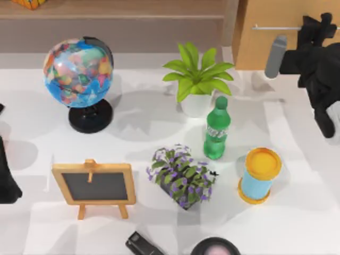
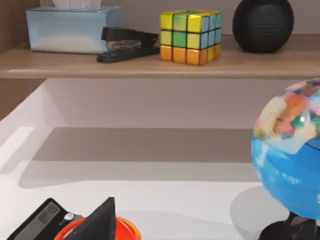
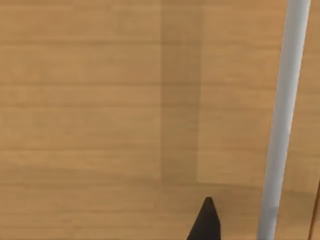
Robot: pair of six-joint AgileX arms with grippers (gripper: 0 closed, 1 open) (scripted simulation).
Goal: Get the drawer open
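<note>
The drawer (image 1: 265, 48) is a light tan wooden block at the back right of the table, with a thin silver bar handle (image 1: 276, 27) across its flat front. My right gripper (image 1: 317, 25) is at the right end of that handle, up against the drawer front. The right wrist view looks close onto the wooden drawer front (image 3: 125, 100), with the silver handle (image 3: 287, 120) running across it. My left arm (image 1: 6, 178) stays parked at the table's left edge.
A globe (image 1: 78, 71), a potted plant (image 1: 197, 79), a green bottle (image 1: 216, 130), a blue can with a yellow lid (image 1: 260, 175), purple flowers (image 1: 181, 178) and a small chalkboard (image 1: 94, 186) stand on the table. A wooden shelf unit (image 1: 117, 16) runs along the back left.
</note>
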